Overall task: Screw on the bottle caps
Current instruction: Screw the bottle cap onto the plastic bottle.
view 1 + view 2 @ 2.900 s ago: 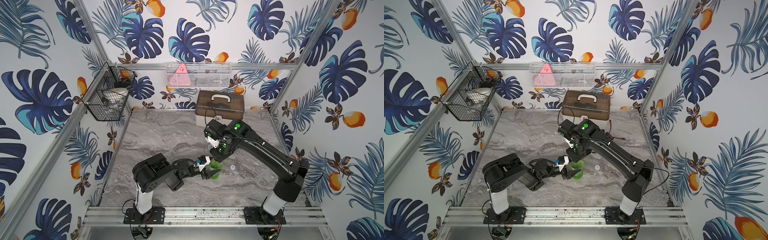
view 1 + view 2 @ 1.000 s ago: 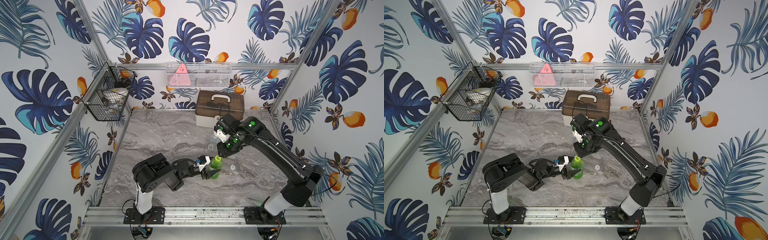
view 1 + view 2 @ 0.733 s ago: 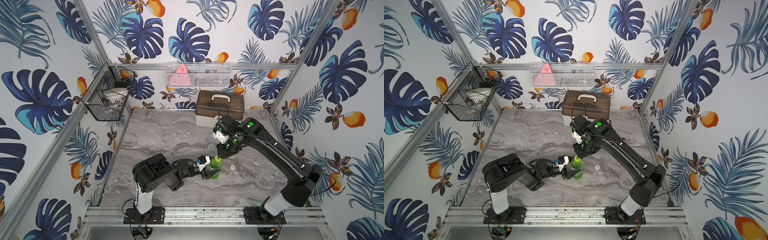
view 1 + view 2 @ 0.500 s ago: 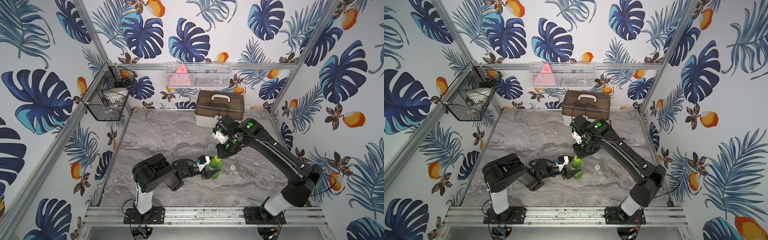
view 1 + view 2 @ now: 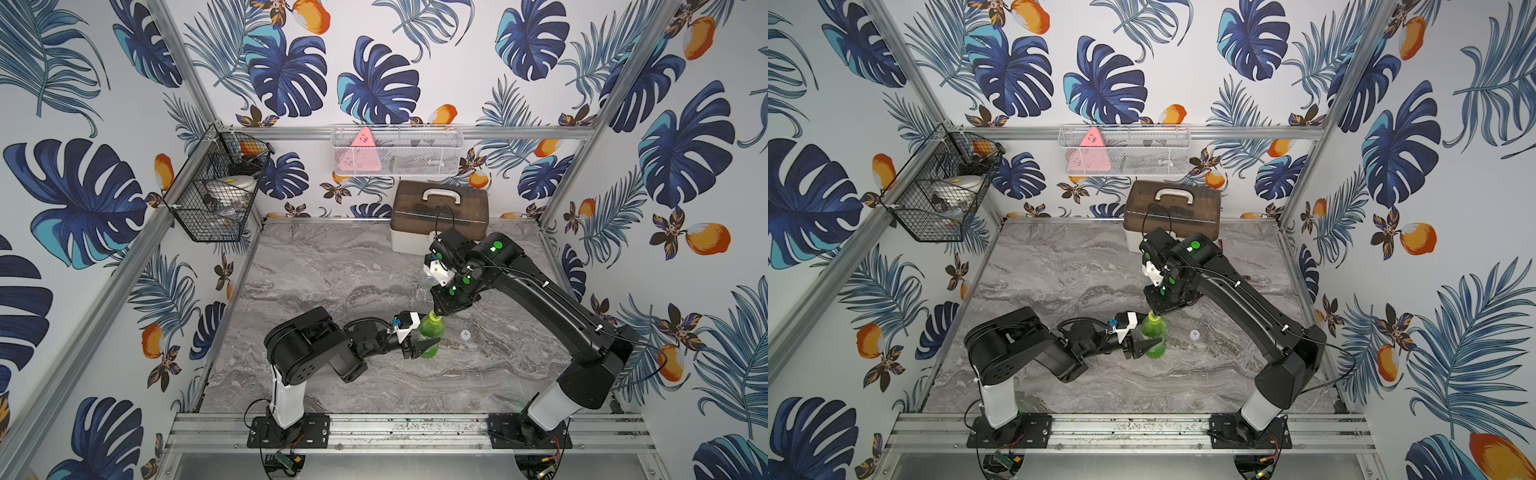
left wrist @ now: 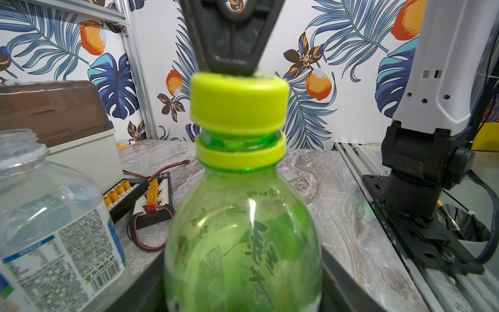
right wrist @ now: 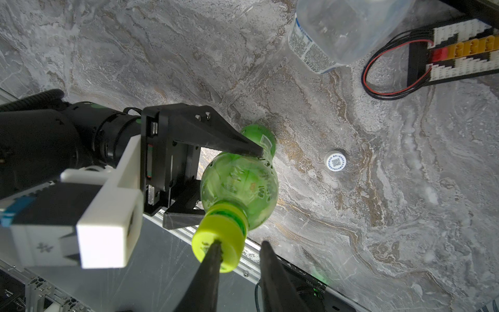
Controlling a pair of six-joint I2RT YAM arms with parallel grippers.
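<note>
**Get a true grip on the yellow-green cap before turning**

I am working in a leaf-papered cell over a grey marbled surface (image 5: 332, 270), with a brown-lidded case (image 5: 438, 216) against the back wall. My left end effector (image 5: 422, 347) reaches in low and pinches the green bottle (image 5: 430, 332) round its belly. The bottle stands upright near the middle of the surface. My right end effector (image 7: 239, 244) hangs directly above it, its fingers a little apart with nothing between them. In the right wrist view one fingertip (image 7: 214, 250) rests on top of the yellow-green cap (image 6: 239, 104), and the other stands off beside the rim. So I have no grip on the cap.

The cap sits on the neck but is not home. The left wrist view shows green thread between its skirt and the ring below. I judge the step in hand to be tightening this first cap.

To do it well, I should:
- spread the right fingers wider than the cap and centre over it;
- lower until the pads face the skirt, then close firmly;
- turn with light downward pressure while the left side stops the bottle spinning;
- back the cap off first if it binds, since forcing it could cross the threads.

The clear bottle (image 6: 48, 202) stands near the green one with its neck open. The whitish cap (image 7: 335, 161) lies on the surface, apart from both bottles.
</note>
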